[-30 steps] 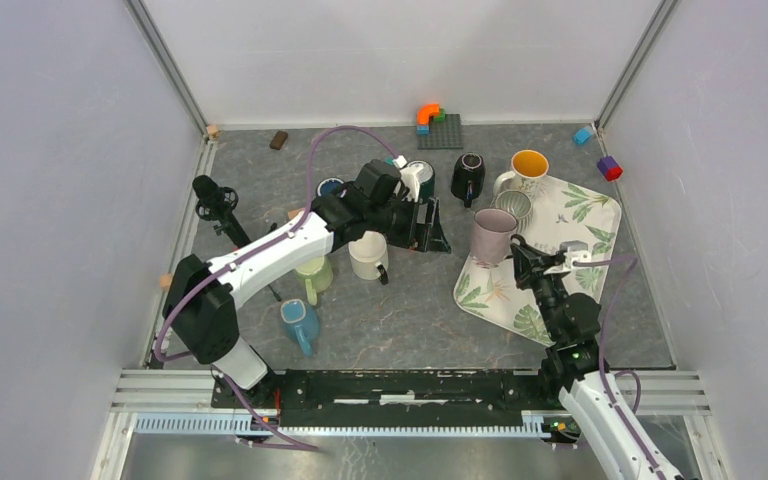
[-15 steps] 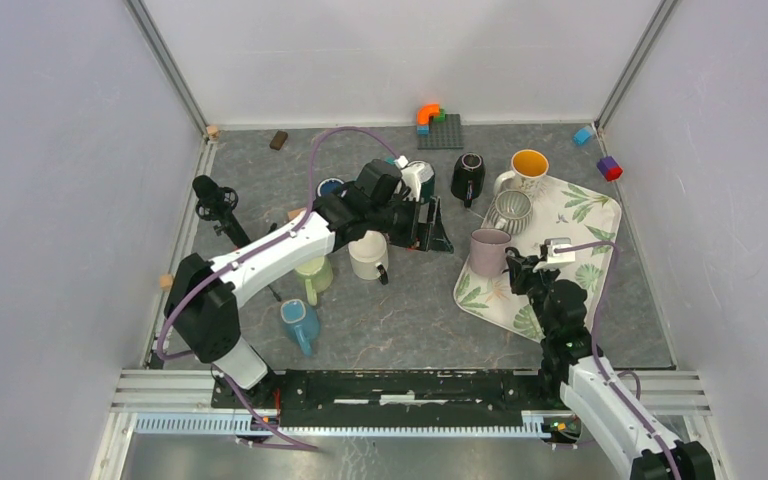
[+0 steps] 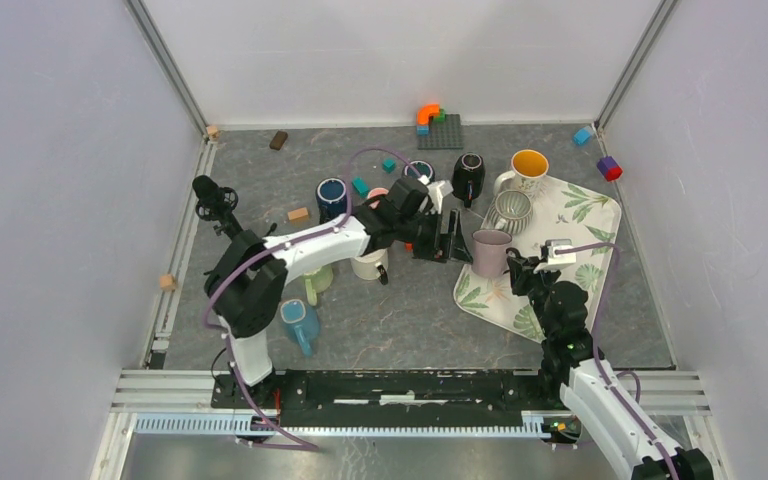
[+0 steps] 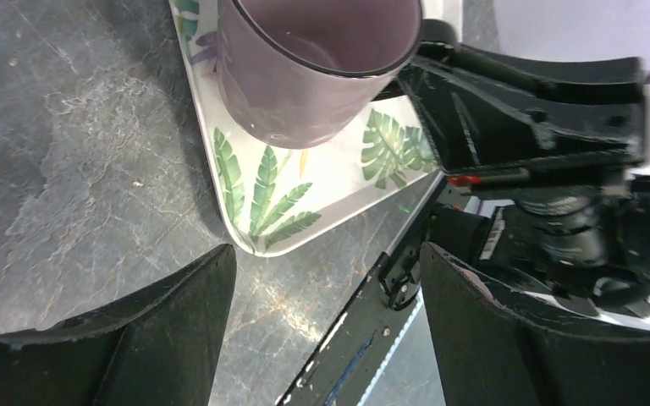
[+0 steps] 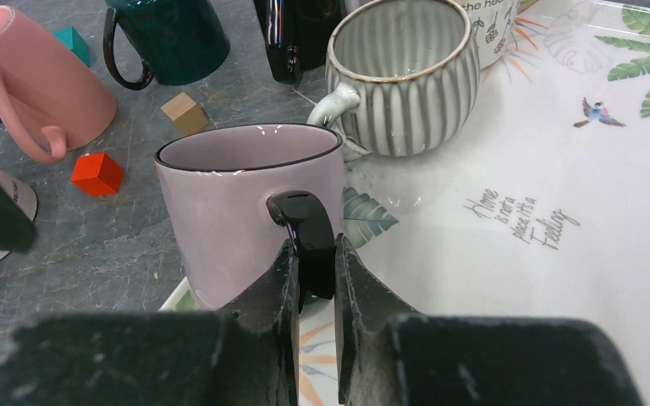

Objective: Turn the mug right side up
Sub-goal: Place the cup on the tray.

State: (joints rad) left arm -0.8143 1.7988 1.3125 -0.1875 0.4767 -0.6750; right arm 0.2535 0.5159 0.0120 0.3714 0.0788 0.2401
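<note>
The mauve mug (image 3: 490, 250) with a black handle (image 5: 309, 241) is held mouth up just above the near left corner of the leaf-print tray (image 3: 582, 215). My right gripper (image 5: 315, 262) is shut on that handle, one finger on each side of it. In the top view the right gripper (image 3: 516, 268) sits just right of the mug. My left gripper (image 3: 457, 237) hovers open just left of the mug, touching nothing. In the left wrist view the mug (image 4: 313, 68) lies beyond the open left gripper (image 4: 326, 288), above the tray's corner (image 4: 305, 211).
A ribbed grey mug (image 5: 406, 76) stands on the tray right behind the mauve one, with a yellow-lined mug (image 3: 528, 168) farther back. A black mug (image 3: 468, 177), a tipped pink mug (image 5: 34, 85), a red cube (image 5: 97, 173) and a wooden block (image 5: 184, 112) lie left of the tray. Several mugs crowd the left arm.
The right gripper brought the mauve mug down to just above the tray's corner and now holds still. The left arm swung right, up close to the mug.
</note>
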